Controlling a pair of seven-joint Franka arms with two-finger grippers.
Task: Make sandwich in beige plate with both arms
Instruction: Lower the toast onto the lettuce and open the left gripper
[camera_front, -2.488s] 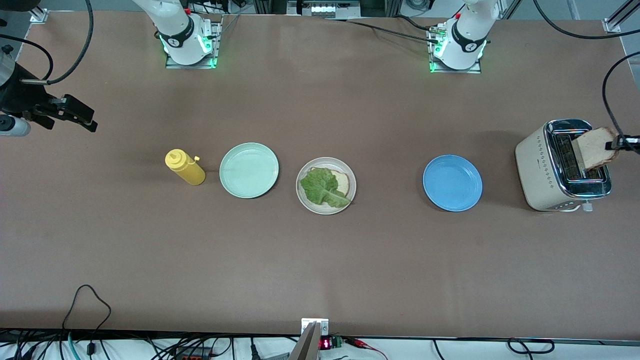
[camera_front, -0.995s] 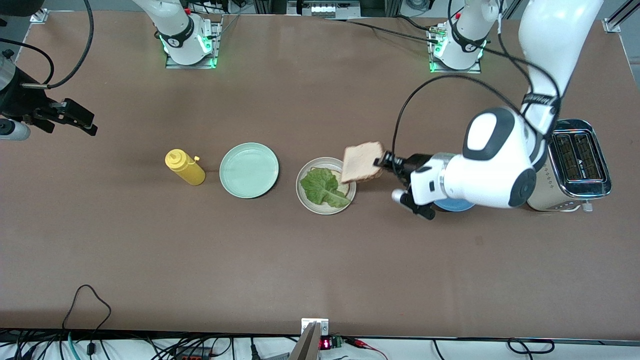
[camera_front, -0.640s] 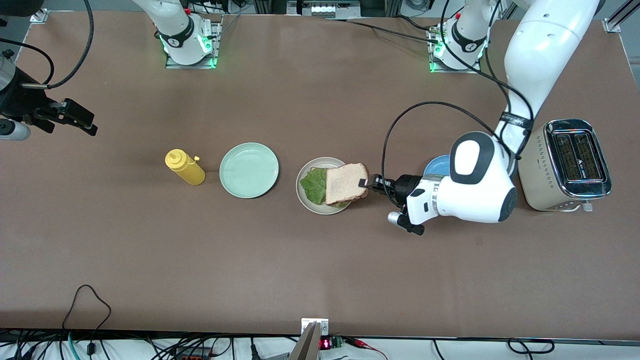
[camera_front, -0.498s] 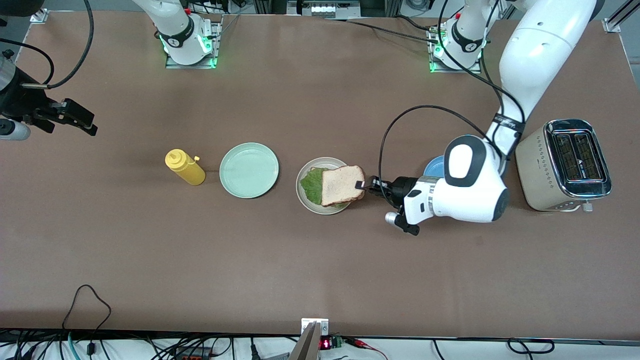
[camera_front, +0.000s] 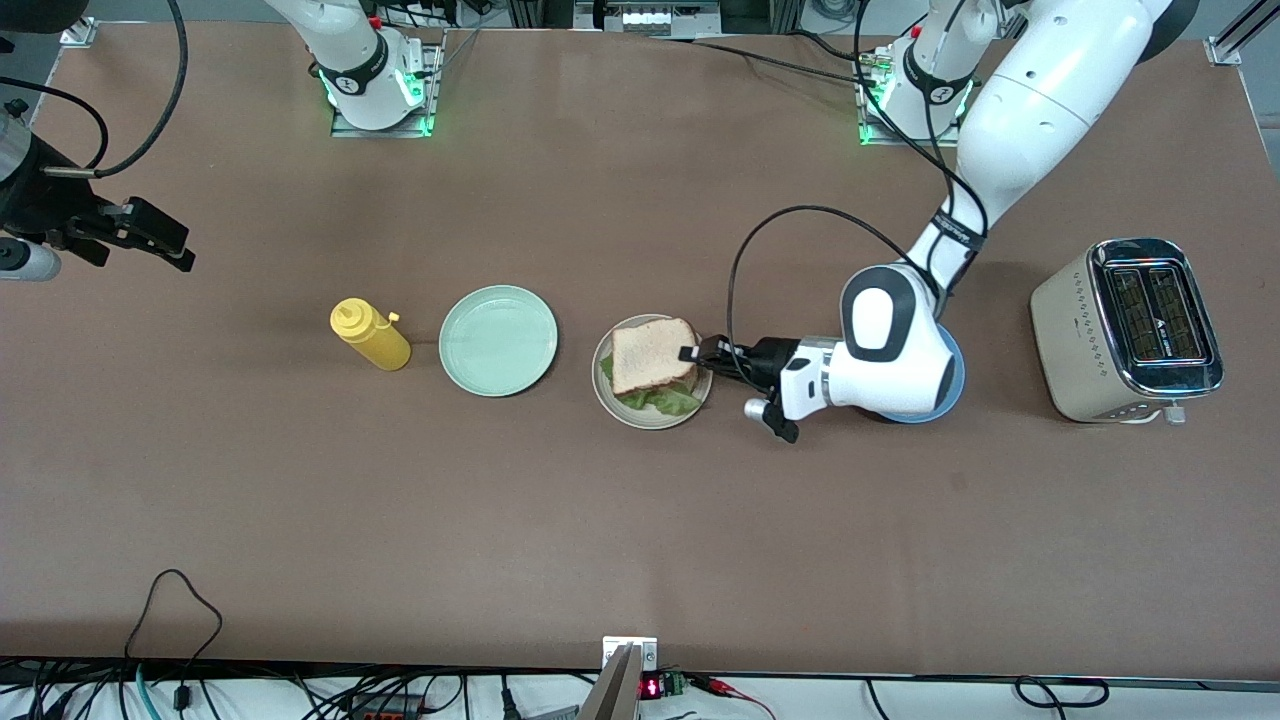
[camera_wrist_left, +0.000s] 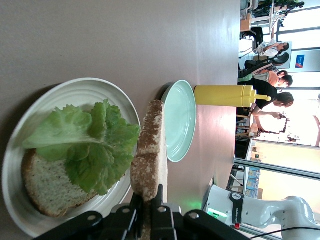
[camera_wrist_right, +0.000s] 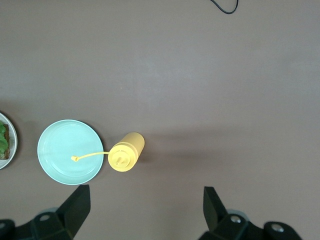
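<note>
The beige plate (camera_front: 601, 386) holds a lower bread slice (camera_wrist_left: 45, 186) with a ruffled lettuce leaf (camera_front: 662, 401) on it. My left gripper (camera_front: 691, 354) is shut on the edge of a second toasted bread slice (camera_front: 652, 354), held flat over the lettuce. In the left wrist view this slice (camera_wrist_left: 150, 150) shows edge-on in the left gripper (camera_wrist_left: 150, 200), slightly above the leaf (camera_wrist_left: 95, 145) and the plate (camera_wrist_left: 30, 110). My right gripper (camera_front: 178, 250) waits open, high at the right arm's end of the table; its wrist view shows the right gripper (camera_wrist_right: 145, 210) with nothing between its fingers.
A mint-green plate (camera_front: 498, 340) and a yellow squeeze bottle (camera_front: 370, 335) stand beside the beige plate toward the right arm's end. A blue plate (camera_front: 955, 385) lies partly under the left arm. A toaster (camera_front: 1130, 330) stands at the left arm's end, its slots empty.
The left arm has carried the slice from the toaster to the beige plate, turned it flat and brought it down over the lettuce. The right arm has stayed put.
</note>
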